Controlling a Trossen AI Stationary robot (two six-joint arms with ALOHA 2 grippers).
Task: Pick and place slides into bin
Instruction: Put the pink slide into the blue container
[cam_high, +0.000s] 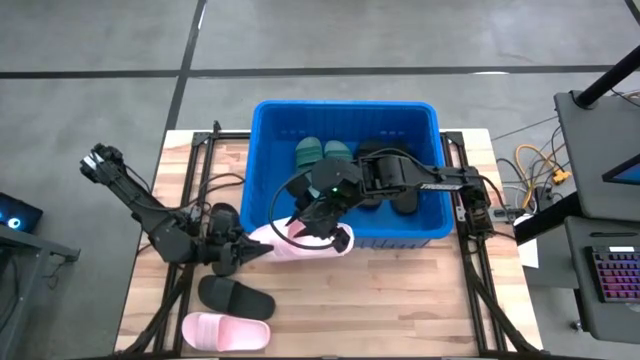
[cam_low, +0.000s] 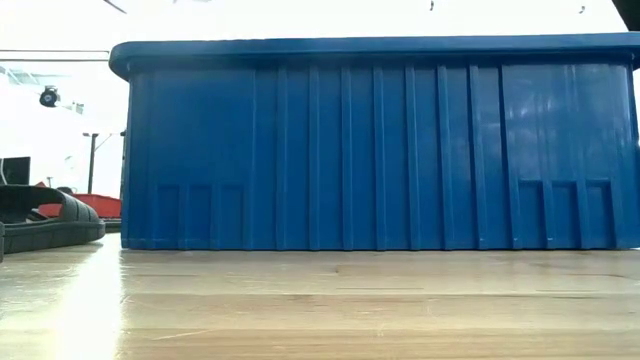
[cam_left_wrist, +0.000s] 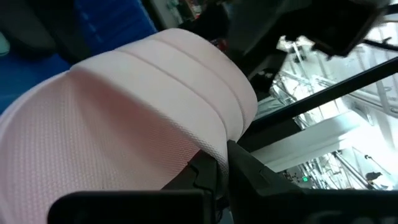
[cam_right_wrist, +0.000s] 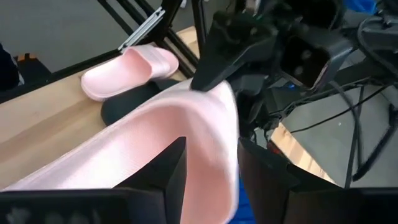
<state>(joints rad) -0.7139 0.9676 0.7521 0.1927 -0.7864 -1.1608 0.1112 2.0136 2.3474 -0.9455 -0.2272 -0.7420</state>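
So the blue bin (cam_high: 345, 112) sits at the back of my table (cam_high: 400, 300), with green and black slides already inside. My right gripper (cam_high: 318, 228) has its fingers either side of one end of a pink slide (cam_high: 300, 243) at the bin's front wall, and my left gripper (cam_high: 250, 250) is clamped tight on its other end. Another pink slide (cam_high: 225, 331) and a black slide (cam_high: 236, 296) lie near the table's front edge.

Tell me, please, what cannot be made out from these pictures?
- High view: the right end effector hides its grip on the pale pink foam slide.
- High view: dark slides in the large blue plastic bin sit in shadow under the right arm; uncountable.
- Low view: the bin's wall hides its contents; the black foam slide is cut off by the edge.
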